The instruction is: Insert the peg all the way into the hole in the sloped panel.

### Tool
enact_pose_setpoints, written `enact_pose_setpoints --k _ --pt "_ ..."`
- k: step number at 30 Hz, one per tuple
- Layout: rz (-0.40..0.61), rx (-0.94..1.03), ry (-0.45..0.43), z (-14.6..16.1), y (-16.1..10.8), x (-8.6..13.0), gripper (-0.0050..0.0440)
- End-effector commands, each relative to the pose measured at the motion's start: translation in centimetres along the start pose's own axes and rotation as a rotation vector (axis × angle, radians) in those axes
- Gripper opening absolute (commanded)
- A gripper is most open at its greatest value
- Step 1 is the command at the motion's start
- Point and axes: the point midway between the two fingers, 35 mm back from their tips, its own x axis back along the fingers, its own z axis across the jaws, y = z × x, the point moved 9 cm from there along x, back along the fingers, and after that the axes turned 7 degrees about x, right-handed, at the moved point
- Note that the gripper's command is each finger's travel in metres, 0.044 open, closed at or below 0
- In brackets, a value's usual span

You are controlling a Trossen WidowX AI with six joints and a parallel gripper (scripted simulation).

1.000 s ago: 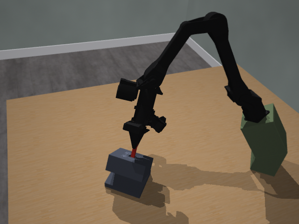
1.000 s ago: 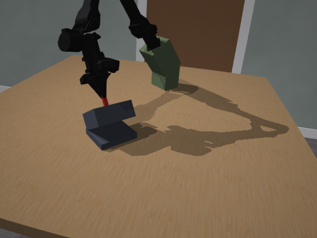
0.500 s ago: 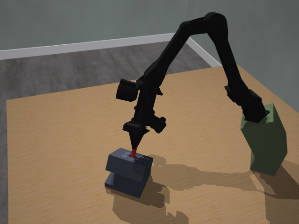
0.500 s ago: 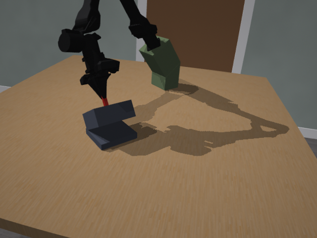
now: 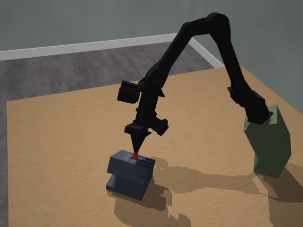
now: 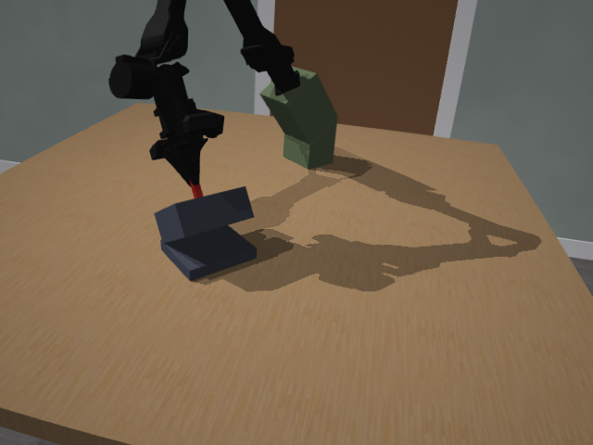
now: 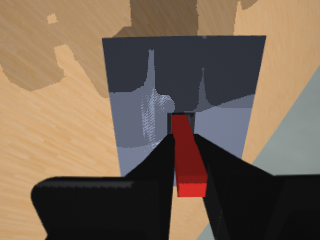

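Observation:
A dark blue-grey block with a sloped panel [image 5: 130,162] stands on the wooden table, also in the exterior view [image 6: 206,212] and in the wrist view [image 7: 182,95]. My gripper [image 5: 137,147] is right above the panel and shut on a red peg [image 5: 135,154]. The peg's lower end sits in the dark hole [image 7: 180,120] in the panel. A short red length shows between fingertips and panel in the exterior view [image 6: 195,190]. In the wrist view the peg [image 7: 187,157] runs between the black fingers down into the hole.
A green box [image 5: 269,144] carries the arm's base at the table's right side in the top view, at the back middle in the exterior view [image 6: 304,120]. The arm's shadow lies on the table right of the block.

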Motion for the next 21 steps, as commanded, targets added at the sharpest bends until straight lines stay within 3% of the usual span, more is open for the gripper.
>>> enact_pose_setpoints --k 1,21 --pt "0.021 0.004 -0.003 -0.27 -0.4 0.47 0.0" --pt "0.021 0.004 -0.003 -0.27 -0.4 0.23 0.0"
